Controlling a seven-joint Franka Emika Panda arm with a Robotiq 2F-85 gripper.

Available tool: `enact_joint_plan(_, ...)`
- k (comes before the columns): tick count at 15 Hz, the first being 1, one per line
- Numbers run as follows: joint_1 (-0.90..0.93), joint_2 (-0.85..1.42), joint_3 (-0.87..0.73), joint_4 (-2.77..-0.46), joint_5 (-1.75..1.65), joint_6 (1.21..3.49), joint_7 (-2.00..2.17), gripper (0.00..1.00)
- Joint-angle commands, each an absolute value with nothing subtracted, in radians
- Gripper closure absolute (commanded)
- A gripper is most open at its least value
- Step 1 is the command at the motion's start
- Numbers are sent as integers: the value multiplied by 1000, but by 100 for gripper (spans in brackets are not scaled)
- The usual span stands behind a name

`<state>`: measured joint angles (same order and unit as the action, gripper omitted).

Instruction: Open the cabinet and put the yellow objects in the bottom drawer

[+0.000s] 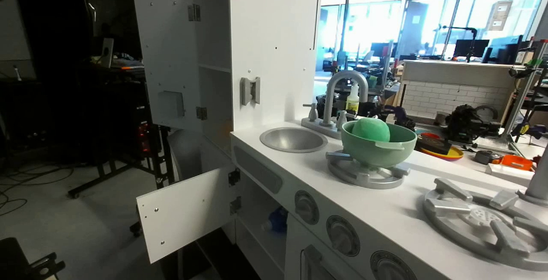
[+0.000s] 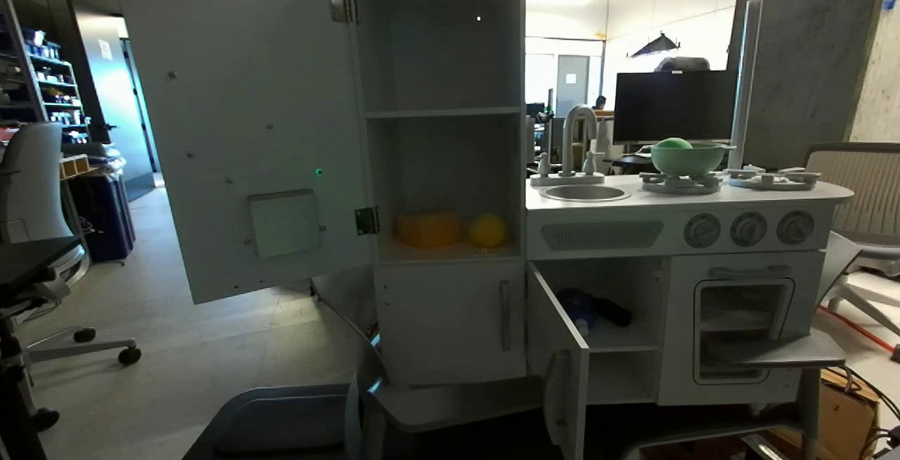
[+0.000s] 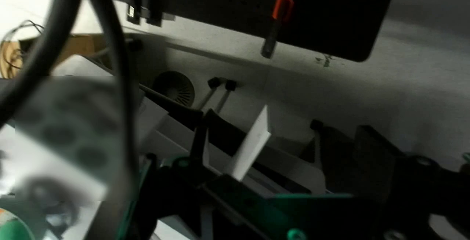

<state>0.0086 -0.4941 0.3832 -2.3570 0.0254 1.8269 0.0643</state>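
Cabinet [image 1: 274, 27], white: tall, upright, long axis vertical. Round-topped door [image 1: 169, 49]: swung outward on its hinges, long axis likewise upright. Block [image 2: 429, 229], yellow-orange: on the floor of the cabinet's lower open compartment; long axis crosswise, running left to right in an exterior view. Ball [image 2: 487, 230], yellow, round: same floor, just right of the block in that view. Lower door [image 2: 450, 319]: beneath that compartment, closed; handle [image 2: 505, 316] vertical. Hand [image 3: 282, 130]: fingers spread wide, released. Bowl [image 1: 379, 156], pale green: upright on a burner [image 1: 364, 181] of the counter [image 1: 299, 164], holding a green sphere [image 1: 372, 129].
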Motion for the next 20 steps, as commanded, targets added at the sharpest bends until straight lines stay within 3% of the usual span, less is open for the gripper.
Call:
enact_joint_plan(1, 65, -702, 226, -2464, -88, 1675, 18, 0)
enact_joint_plan(5, 50, -917, 57, -2566, -196, 1617, -100, 0)
enact_joint_plan(8, 70, -916, -2, -2596, -196, 1665, -161, 0)
enact_joint_plan(20, 166, -800, 51, -2606, -112, 1804, -163, 0)
